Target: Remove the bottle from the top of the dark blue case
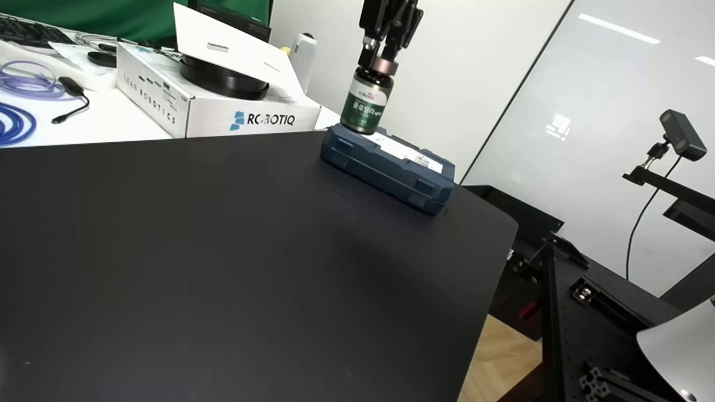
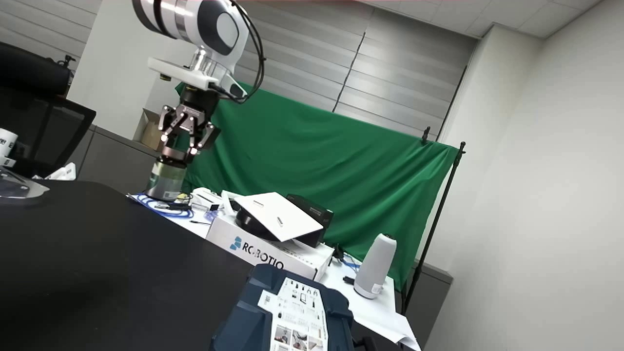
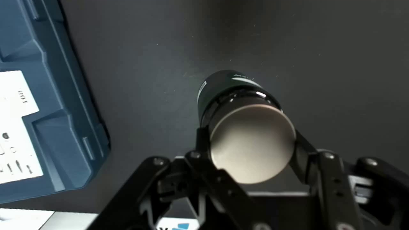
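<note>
The bottle (image 1: 366,106) is small and dark, with a green-and-white label and a copper-coloured cap. It also shows in an exterior view (image 2: 165,181) and in the wrist view (image 3: 220,88). My gripper (image 1: 383,62) is shut on its cap, one finger on each side, as the wrist view (image 3: 252,142) shows. The bottle hangs slightly tilted in the air, beside the dark blue case. The case (image 1: 385,167) lies flat on the black table with a white printed sheet on top; it also shows in an exterior view (image 2: 241,319) and in the wrist view (image 3: 48,86).
The black table (image 1: 223,251) spreads under the bottle and the case. A white Robotiq box (image 1: 251,118) with a tilted white lid stands on a white desk beyond the table edge. Blue cables (image 1: 17,124) lie there too. A camera on a bracket (image 1: 682,135) stands off the table.
</note>
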`<action>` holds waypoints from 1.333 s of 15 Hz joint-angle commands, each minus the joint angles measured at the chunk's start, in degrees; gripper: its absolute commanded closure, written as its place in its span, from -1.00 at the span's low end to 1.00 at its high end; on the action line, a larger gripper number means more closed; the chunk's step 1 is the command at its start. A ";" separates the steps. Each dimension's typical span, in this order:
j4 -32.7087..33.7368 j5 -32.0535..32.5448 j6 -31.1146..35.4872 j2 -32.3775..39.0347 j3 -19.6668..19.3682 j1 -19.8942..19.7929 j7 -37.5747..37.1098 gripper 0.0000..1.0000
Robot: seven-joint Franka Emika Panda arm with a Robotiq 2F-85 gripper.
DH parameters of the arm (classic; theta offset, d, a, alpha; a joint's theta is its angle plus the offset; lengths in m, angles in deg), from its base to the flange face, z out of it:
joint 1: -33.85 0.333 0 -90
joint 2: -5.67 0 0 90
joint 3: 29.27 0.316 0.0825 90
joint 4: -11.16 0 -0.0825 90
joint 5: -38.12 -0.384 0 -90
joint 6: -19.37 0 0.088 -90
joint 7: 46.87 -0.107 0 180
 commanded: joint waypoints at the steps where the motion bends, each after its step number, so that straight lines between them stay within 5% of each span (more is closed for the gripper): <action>1: -5.89 -2.43 5.17 -0.23 1.62 0.01 4.87 0.28; 8: -14.07 -5.29 14.12 3.49 2.74 -0.71 12.13 0.28; 14: -19.44 -4.80 24.85 6.73 2.25 -1.70 11.91 0.28; 20: -21.28 -4.67 28.40 8.63 2.33 -2.69 11.15 0.28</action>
